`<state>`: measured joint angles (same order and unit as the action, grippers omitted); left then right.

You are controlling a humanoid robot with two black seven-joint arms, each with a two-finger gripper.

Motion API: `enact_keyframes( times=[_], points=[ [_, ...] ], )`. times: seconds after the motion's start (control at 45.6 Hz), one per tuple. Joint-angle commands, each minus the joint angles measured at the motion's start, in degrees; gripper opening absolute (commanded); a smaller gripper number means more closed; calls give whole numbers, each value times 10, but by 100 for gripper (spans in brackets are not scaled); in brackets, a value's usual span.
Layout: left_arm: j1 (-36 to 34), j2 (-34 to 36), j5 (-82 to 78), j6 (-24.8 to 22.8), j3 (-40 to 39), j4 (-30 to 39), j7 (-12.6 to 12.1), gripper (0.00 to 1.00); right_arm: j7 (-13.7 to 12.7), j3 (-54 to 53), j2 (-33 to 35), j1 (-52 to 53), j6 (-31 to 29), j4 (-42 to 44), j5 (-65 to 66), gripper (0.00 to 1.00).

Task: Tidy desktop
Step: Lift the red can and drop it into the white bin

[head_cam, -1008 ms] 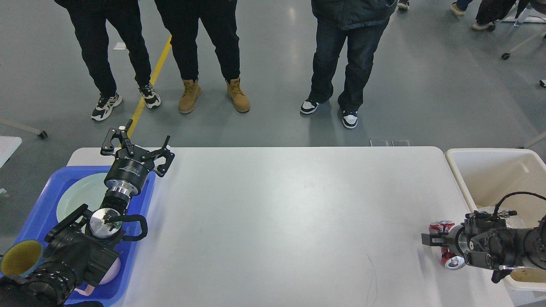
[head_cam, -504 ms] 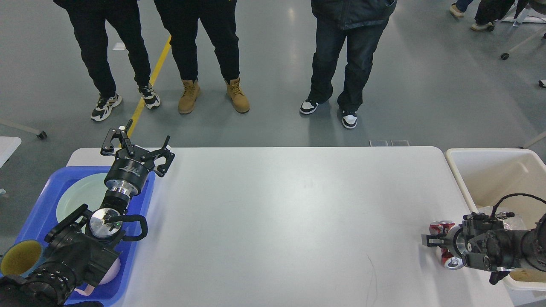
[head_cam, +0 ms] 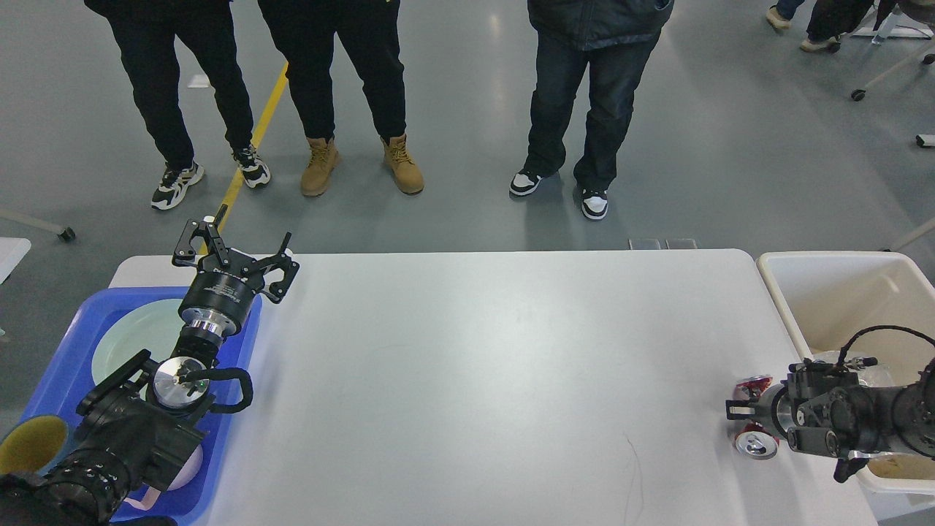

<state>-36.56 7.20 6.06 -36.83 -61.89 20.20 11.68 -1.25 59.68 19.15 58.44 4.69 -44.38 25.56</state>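
The white desktop (head_cam: 497, 380) fills the middle of the head view. A crushed red drink can (head_cam: 755, 441) lies near its right edge, silver end toward me. My right gripper (head_cam: 739, 410) comes in low from the right and its fingers sit around the can, shut on it just above the tabletop. My left gripper (head_cam: 237, 239) is open and empty, held up over the far left corner of the desktop, above the blue tray's far end.
A blue plastic tray (head_cam: 66, 343) at the left holds a pale green plate (head_cam: 135, 336). A yellow-lined cup (head_cam: 29, 442) sits at its near end. A cream bin (head_cam: 840, 292) stands off the right edge. Three people stand beyond the far edge.
The right gripper and the can have turned and shifted slightly down, so the can's silver end now faces me more. The left arm has not moved.
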Motion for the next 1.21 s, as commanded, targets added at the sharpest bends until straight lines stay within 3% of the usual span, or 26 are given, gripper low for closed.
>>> enact_keyframes(
  times=[0.0, 0.307, 0.482, 0.592, 0.767, 0.964, 1.183],
  points=[
    [0, 0, 0, 0, 0, 0, 0, 96, -1, 2, 8, 46, 1, -42, 1, 0],
    [0, 0, 0, 0, 0, 0, -1, 96, -1, -4, 90, 279, 1, -241, 1, 0],
    [0, 0, 0, 0, 0, 0, 0, 96, -1, -10, 119, 393, 0, -309, -1, 0],
    [0, 0, 0, 0, 0, 0, 0, 96, -1, -4, 132, 456, -13, -323, -2, 0],
    [0, 0, 0, 0, 0, 0, 0, 96, -1, -10, 160, 576, -124, -323, -9, 0],
    [0, 0, 0, 0, 0, 0, 0, 96, -2, -11, 185, 679, -209, -323, -38, 0],
    [0, 0, 0, 0, 0, 0, 0, 96, -2, 1, 193, 697, -229, -315, -40, 0]
  ],
)
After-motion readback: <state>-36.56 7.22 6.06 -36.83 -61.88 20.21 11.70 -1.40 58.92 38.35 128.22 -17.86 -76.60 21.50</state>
